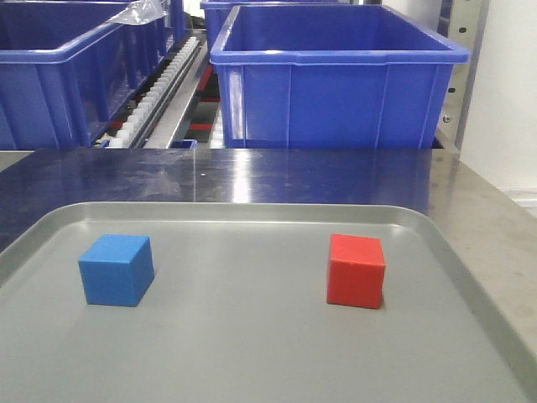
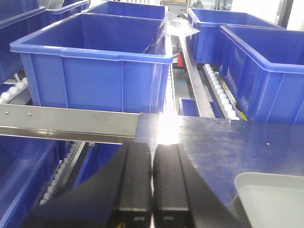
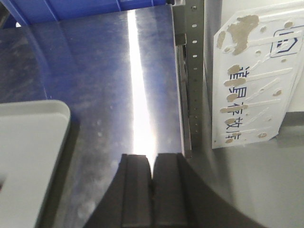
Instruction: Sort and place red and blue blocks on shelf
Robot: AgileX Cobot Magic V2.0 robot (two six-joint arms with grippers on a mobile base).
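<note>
Blue block point(image 1: 117, 269) sits left on the tray point(image 1: 252, 361), red block point(image 1: 356, 270) sits right. They're well apart and roughly level with each other. Both rest flat on a face, clear of the rim. Neither is on the shelf point(image 1: 180, 109) yet.

The tray lies on the steel surface point(image 1: 252, 175), with a bare strip of surface between its far rim and the shelf. Past the surface edge you've got two big blue bins point(image 1: 336, 92), with a white roller track point(image 1: 164, 80) running back between them.

Left fingers point(image 2: 135, 187): pressed together, nothing between them. They point toward the shelf at the surface's left end. The steel front rail point(image 2: 66, 124), with two small screws, runs across ahead and to their left, and a bin stands right behind it. A tray corner shows at the lower right of that wrist view.

Right fingers point(image 3: 137, 190): together, nothing held. They're over bare surface near its right edge, with a tray corner off to their left. A perforated upright point(image 3: 192, 71) runs along that edge. Beyond it is a white sign point(image 3: 256, 80) with blue print and brown blotches.
</note>
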